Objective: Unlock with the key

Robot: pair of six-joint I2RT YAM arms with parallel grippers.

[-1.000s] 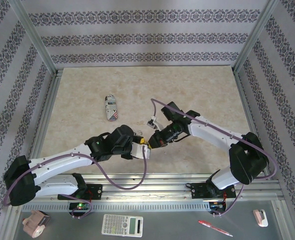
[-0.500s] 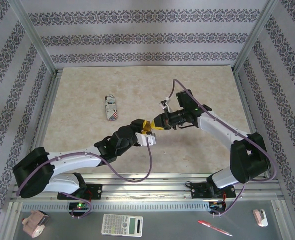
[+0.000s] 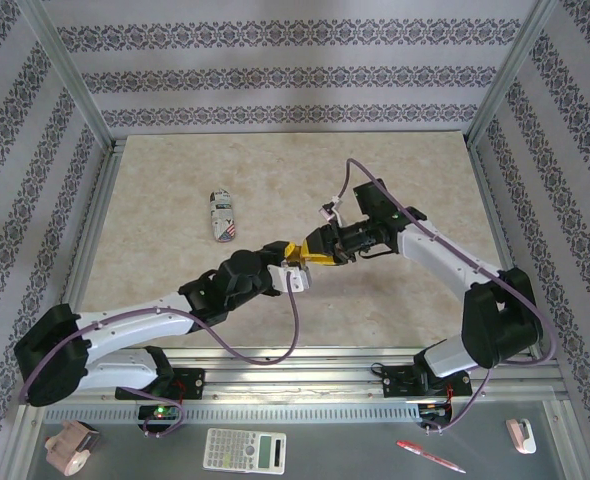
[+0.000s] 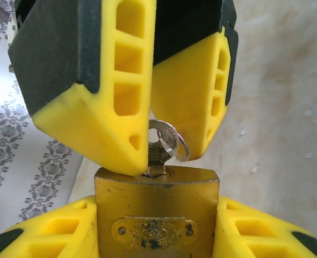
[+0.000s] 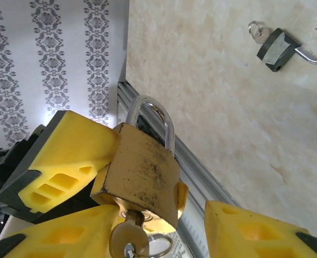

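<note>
Holding the brass padlock (image 4: 156, 215) up off the table (image 3: 405, 170), the left gripper (image 3: 291, 256) is clamped on the lock's body from both sides. The key (image 4: 161, 144) sits in the keyway at the end opposite the shackle (image 5: 154, 115), with its round head and a thin ring sticking out. The right gripper (image 5: 164, 228) has its fingers spread to either side of that head. Its wrist view shows a clear gap on one side, so nothing pinches the key.

The shackle looks seated in the body, so the lock appears not yet opened.

The main risk is the loose key, which could slide out and drop if the left arm tips the keyway downward. If the right fingers close off-centre they would catch only the edge of the thin head, or the ring, and slip as they twist. A hard twist could also turn the padlock within the left fingers or bend the slim key. A small dark-grey padlock (image 5: 276, 45) lies well apart on the table and plays no part.
</note>
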